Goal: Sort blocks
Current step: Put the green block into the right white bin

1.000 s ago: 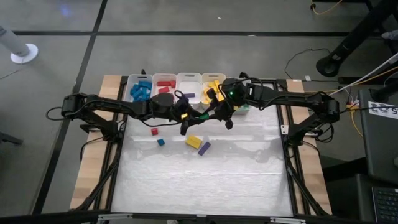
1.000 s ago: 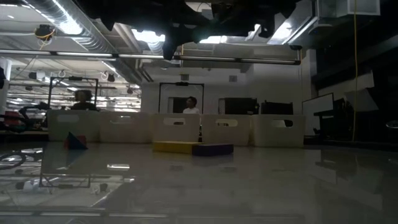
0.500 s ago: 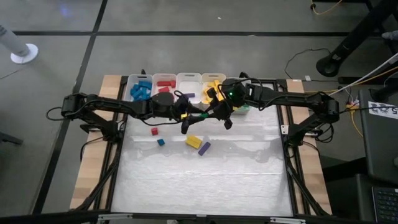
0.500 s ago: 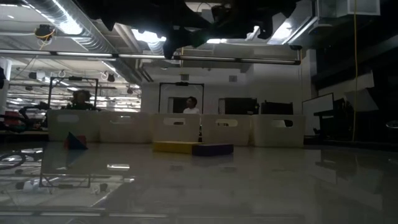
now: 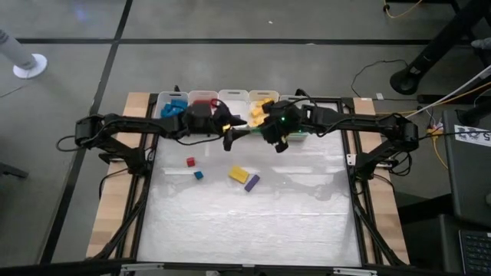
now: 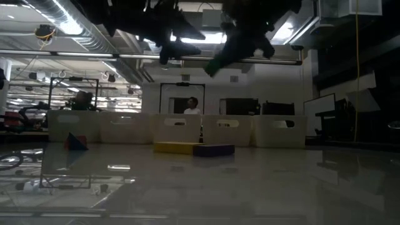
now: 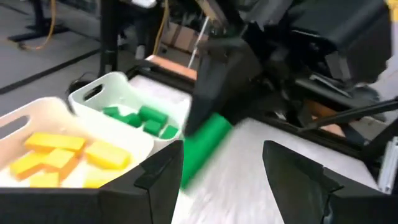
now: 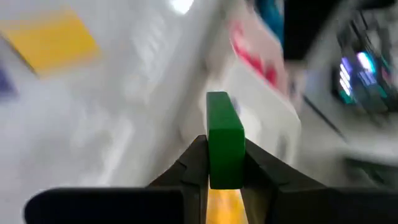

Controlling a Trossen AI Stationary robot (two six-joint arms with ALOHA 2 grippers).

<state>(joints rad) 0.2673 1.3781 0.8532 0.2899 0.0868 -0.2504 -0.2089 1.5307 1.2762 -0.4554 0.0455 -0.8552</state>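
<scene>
The right gripper (image 8: 225,163) pinches a green block (image 8: 224,146) above the table's 12 o'clock edge, near the bins; the left gripper (image 7: 221,168) beside it stands open and empty. To do this well, I'd carry the block fully over the green bin (image 7: 118,102) before letting go.

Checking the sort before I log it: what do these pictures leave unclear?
- High view: red bin's contents, hidden under left arm.
- Low view: all bin contents, hidden behind white walls.
- Right wrist view: far blocks, blurred; only the green bar in the right gripper is sharp.
</scene>
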